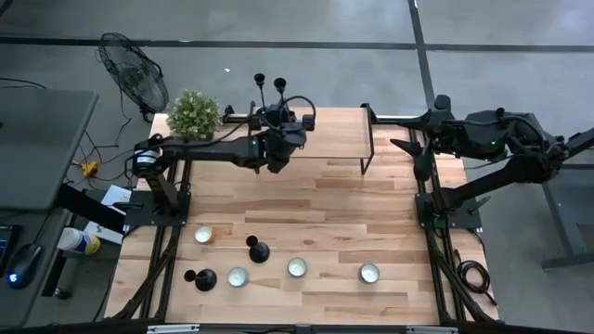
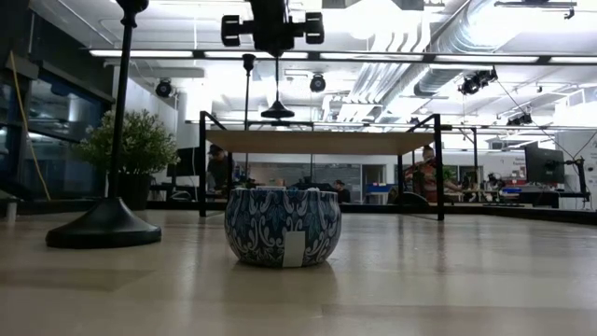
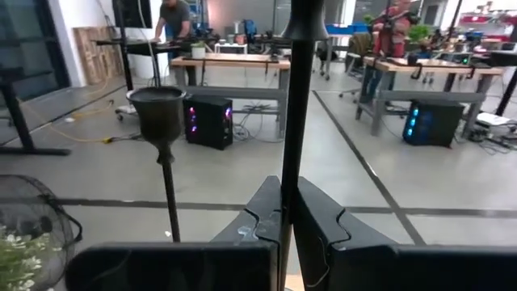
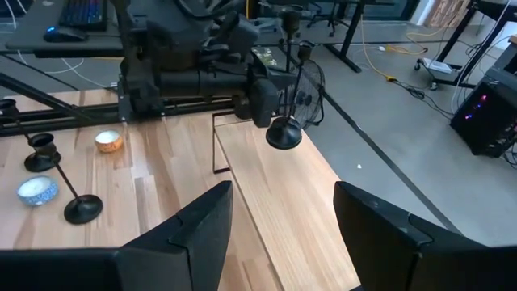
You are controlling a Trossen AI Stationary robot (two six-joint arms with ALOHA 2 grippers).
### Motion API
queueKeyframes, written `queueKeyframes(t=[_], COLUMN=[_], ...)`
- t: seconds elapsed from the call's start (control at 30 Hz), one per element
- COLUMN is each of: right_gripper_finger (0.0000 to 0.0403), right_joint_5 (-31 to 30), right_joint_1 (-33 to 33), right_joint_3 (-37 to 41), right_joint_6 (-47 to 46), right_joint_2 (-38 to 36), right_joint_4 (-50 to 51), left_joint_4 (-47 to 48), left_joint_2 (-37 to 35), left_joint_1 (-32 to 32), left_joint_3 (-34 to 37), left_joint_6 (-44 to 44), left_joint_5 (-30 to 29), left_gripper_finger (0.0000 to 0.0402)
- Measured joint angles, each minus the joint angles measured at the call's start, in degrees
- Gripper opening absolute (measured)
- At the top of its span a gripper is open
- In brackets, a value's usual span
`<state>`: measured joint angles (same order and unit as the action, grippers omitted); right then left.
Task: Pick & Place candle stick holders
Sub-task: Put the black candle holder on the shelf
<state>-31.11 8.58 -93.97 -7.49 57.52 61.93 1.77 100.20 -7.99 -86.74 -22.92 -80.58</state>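
My left gripper [image 1: 277, 128] is over the raised wooden shelf [image 1: 334, 134] at the table's far side, shut on a black candle stick holder [image 1: 279, 83]. Its round base [image 2: 277, 113] hangs a little above the shelf. A second holder [image 3: 161, 109] stands on the shelf just to its left. Two more holders [image 1: 258, 250] [image 1: 205, 278] stand by their bases on the table near the front. My right gripper [image 4: 279, 234] is open beyond the shelf's right end, with nothing between its fingers. My left gripper pinches the holder's thin stem [image 3: 292, 174] between its two fingers [image 3: 323, 234]. The fingers point level toward the table's far edge and lie across the stem. The holder hangs upright, with its cup above the fingers and its base [image 4: 283, 133] clear of the shelf.
Several low tealight cups sit near the front, among them a copper one [image 1: 203, 235], silver ones [image 1: 297, 267] [image 1: 369, 273] and a blue patterned one [image 2: 283, 227]. A potted plant [image 1: 195, 113] stands at the far left corner. A fan [image 1: 135, 74] stands on the floor beyond it.
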Motion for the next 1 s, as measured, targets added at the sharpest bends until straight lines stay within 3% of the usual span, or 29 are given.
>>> queueKeyframes(t=[0.17, 0.4, 0.73, 1.0], right_gripper_finger=[0.0209, 0.0209, 0.0208, 0.0208], right_joint_5=[0.4, 0.5, 0.5, 0.5], right_joint_1=[0.0, 0.0, 0.0, 0.0], right_joint_3=[0.0, 0.0, 0.0, 0.0], right_joint_6=[1.2, 1.3, 1.3, 1.1], right_joint_2=[0.0, 0.0, 0.0, 0.0], right_joint_4=[0.0, 0.0, -0.1, -0.2], left_joint_4=[-0.3, -0.3, -0.6, -0.7], left_joint_2=[0.0, 0.1, 1.1, 2.7], left_joint_1=[-2.1, -4.9, -7.5, -8.2], left_joint_3=[0.0, 0.0, 0.1, -0.1], left_joint_6=[-0.3, -0.4, -0.5, -1.4], left_joint_5=[4.6, 5.3, 10.9, 11.0], left_gripper_finger=[0.0006, 0.0006, 0.0006, 0.0006])
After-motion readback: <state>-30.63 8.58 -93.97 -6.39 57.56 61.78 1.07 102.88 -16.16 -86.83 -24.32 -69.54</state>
